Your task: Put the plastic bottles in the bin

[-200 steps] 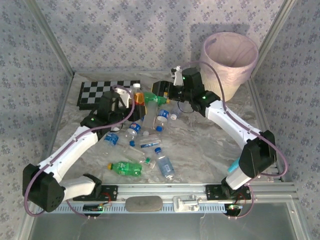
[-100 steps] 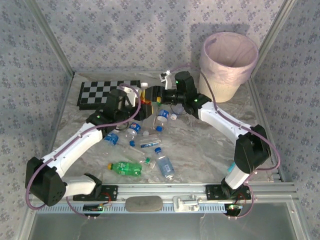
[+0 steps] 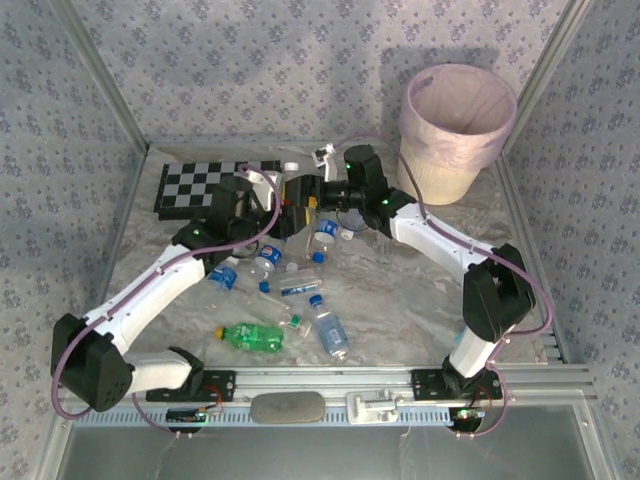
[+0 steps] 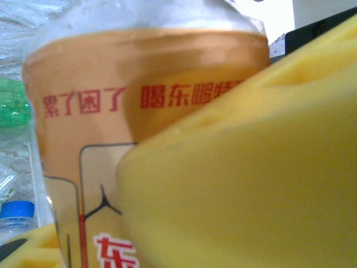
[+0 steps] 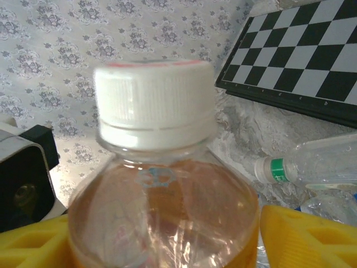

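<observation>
An orange-labelled bottle (image 3: 290, 190) with a white cap (image 5: 153, 97) is held upright in the air above the middle back of the table, and both grippers meet at it. My left gripper (image 3: 280, 203) is shut on its body; the label (image 4: 111, 111) sits against the yellow pad (image 4: 240, 167). My right gripper (image 3: 306, 194) is open, its yellow fingers (image 5: 304, 234) on either side of the bottle's shoulder (image 5: 164, 218). Several loose bottles lie below them, among them a green one (image 3: 250, 337) and a clear one (image 3: 333, 335). The bin (image 3: 430, 160) stands at the back right.
A chessboard (image 3: 215, 180) lies at the back left, just behind the left gripper. A clear bottle with a green-banded neck (image 5: 312, 167) lies close beside the held one. Metal frame posts and patterned walls enclose the table on three sides.
My right gripper has moved slightly left from just right of the bottle until its fingers straddle it. My left gripper has carried that bottle slightly right and back.
</observation>
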Controlling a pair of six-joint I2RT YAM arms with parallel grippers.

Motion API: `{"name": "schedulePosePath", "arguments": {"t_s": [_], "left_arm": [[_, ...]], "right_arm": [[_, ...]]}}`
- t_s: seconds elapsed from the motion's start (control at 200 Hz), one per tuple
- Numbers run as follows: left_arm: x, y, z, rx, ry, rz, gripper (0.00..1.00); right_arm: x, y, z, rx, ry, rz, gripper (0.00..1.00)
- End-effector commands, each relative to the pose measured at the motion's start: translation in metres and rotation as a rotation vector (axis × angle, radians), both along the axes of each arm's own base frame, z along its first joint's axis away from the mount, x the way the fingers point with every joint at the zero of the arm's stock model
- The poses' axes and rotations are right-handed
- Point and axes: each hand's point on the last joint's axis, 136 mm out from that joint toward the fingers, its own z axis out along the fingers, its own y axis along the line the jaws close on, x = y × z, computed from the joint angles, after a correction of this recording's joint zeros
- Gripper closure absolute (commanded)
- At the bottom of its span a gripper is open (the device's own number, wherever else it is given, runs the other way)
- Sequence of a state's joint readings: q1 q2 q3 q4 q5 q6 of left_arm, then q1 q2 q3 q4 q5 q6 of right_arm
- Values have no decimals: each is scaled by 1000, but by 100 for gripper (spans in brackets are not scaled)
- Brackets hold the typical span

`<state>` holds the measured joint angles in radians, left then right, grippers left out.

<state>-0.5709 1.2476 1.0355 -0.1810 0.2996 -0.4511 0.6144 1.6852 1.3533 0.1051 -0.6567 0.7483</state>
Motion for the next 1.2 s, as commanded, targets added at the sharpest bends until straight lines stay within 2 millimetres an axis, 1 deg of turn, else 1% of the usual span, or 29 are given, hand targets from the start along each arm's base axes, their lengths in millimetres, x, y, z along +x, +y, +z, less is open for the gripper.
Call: {"name": "schedulePosePath", "arguments": {"t_s": [0.0,0.035,0.08,0.195,0.27,0.31,0.405,0.45,0.47,0.565,0.64,0.715,0.8,0.92,0.964,1.049,1.194], "left_arm": [[-2,-10,28,-66,-58,-40,58],[-2,-10,29,-66,-60,-36,57],[-2,-9,30,-63,-63,-34,53],[-1,-5,27,-49,-63,-17,34],[0,-1,25,-36,-64,6,21],[0,2,24,-26,-67,19,16],[0,12,20,0,-69,61,11],[2,19,17,20,-68,96,10],[3,23,15,32,-65,115,10],[10,46,5,99,-48,219,8],[18,69,-5,141,-15,326,5],[27,91,-16,157,33,424,0],[35,106,-27,149,83,484,0],[43,109,-33,160,89,497,0],[45,107,-34,159,88,492,0],[47,103,-35,153,95,477,0],[45,103,-41,155,115,475,0]], "right_arm": [[1,2,-5,-5,5,2,33],[2,1,-5,-6,3,-4,38],[4,0,-4,-8,0,-13,41],[12,-9,-7,-30,-4,-56,44],[23,-21,-10,-58,-12,-107,45],[29,-28,-12,-80,-15,-133,45],[47,-50,-14,-144,-23,-200,46],[56,-62,-14,-172,-10,-238,46],[59,-68,-13,-197,-35,-243,46],[75,-94,0,-253,-71,-302,46],[85,-116,14,-310,-113,-358,46],[94,-139,33,-376,-168,-419,46],[104,-167,57,-434,-216,-508,45],[117,-202,87,-498,-281,-602,43],[124,-218,97,-521,-310,-651,43],[134,-242,115,-565,-366,-727,43],[156,-283,133,-638,-425,-864,42]]}}
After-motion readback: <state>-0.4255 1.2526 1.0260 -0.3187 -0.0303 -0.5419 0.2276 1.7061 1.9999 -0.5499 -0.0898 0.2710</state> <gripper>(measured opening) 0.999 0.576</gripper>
